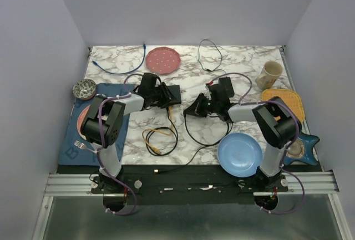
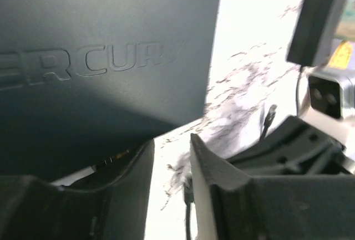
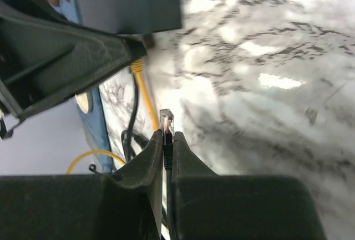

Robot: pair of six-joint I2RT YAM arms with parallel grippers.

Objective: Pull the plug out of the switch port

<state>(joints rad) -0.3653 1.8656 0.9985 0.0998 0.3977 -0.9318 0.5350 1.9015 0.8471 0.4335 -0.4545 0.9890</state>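
Plug (image 3: 166,122) is seen out of the port: the clear connector tip is free in air, pinched between the fingers of the right gripper (image 3: 167,138), with black cable trailing back through the jaws. The right gripper is clenched on the plug.

Switch (image 1: 173,93) is laid flat on the marble table (image 1: 244,62), near centre, at about 11 o'clock of the plug. The two are apart, with bare marble visible between them.

Left gripper (image 2: 171,143) is placed at the switch's 9 o'clock edge. Its jaws are parted, only tabletop is seen in the gap, nothing is grasped. One finger is tucked by the switch's edge; contact can't be confirmed. Embossed lettering is visible on the switch lid in the left wrist view.

Yellow cable (image 3: 145,98) is run up to the switch's edge; whether it is seated can't be told. Black power brick (image 2: 319,18) is seen past the right gripper in the left wrist view.

Around the switch: pink plate (image 1: 163,60) at 12 o'clock, blue plate (image 1: 239,154) at 5 o'clock, mug (image 1: 270,75) at 3 o'clock.
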